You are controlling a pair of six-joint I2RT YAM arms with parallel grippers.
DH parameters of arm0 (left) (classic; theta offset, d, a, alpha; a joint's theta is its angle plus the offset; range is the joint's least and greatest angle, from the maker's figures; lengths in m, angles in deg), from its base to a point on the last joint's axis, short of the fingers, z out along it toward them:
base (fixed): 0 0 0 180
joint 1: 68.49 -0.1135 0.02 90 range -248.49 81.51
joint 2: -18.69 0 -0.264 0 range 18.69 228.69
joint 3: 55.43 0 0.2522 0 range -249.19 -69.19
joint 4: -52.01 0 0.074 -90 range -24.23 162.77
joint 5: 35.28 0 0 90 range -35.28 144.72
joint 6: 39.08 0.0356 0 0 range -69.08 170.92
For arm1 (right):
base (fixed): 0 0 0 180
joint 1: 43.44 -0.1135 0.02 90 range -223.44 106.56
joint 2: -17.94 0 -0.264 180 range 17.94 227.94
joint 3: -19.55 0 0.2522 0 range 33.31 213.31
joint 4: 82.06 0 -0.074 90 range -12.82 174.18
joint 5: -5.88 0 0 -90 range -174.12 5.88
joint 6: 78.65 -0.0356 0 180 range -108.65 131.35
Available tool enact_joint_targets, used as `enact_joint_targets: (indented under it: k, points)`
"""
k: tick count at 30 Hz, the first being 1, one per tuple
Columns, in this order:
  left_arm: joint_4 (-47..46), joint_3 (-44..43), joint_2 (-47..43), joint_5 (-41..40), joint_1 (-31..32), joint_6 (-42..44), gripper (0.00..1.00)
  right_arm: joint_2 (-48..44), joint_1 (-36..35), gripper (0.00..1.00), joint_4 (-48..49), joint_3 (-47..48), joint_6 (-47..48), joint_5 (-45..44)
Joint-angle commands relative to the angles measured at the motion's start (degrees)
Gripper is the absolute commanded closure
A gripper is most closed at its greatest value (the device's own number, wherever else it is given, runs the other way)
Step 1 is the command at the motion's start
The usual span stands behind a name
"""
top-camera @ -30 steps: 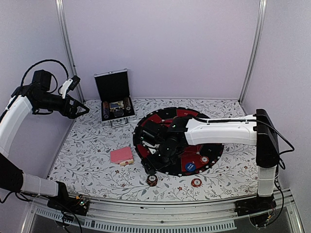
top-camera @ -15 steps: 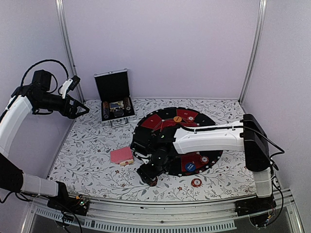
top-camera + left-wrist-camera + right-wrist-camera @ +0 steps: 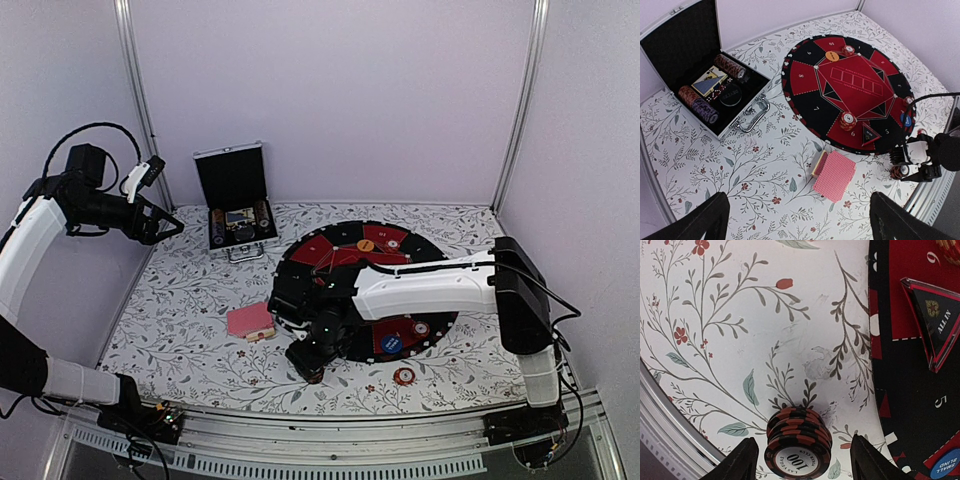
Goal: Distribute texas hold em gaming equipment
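A stack of dark red and black poker chips, its top chip marked 100, stands on the floral cloth near the table's front edge. My right gripper is low around it, one finger on each side with a gap to the stack, so it is open and not touching. In the top view the right gripper covers most of that stack. The pink-backed deck of cards lies left of it. High at the far left, my left gripper hangs open and holds nothing.
The round black-and-red mat carries chip stacks, an orange button and a blue disc. Another chip stack stands in front of the mat. The open case sits at the back left.
My right arm has come down around the chip stack, its jaws narrowing. The left arm has not moved.
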Motion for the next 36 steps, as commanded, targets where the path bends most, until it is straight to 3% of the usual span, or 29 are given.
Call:
enact_joint_targets:
  k: [1, 7, 20, 30, 36]
  points:
    - [0.97, -1.34, -0.87, 0.09, -0.26, 0.28, 0.0, 1.33, -0.39, 0.34, 0.13, 1.13, 0.49, -0.21]
    - [1.03, -1.52, -0.77, 0.12, -0.27, 0.28, 0.0, 1.6, -0.38, 0.36, 0.21, 0.89, 0.5, 0.14]
    - [1.01, -1.69, -0.7, -0.15, -0.32, 0.39, 0.0, 0.88, -0.43, 0.59, 0.2, 0.68, 0.41, -0.04]
    - [1.01, -1.42, -0.79, -0.04, -0.26, 0.48, 0.0, -2.14, 0.3, 0.66, -3.0, 4.4, 0.31, -2.44]
    - [1.03, -1.34, -0.88, 0.02, -0.33, 0.53, 0.0, -4.13, 4.2, 0.66, -3.54, 6.98, 0.89, -2.83]
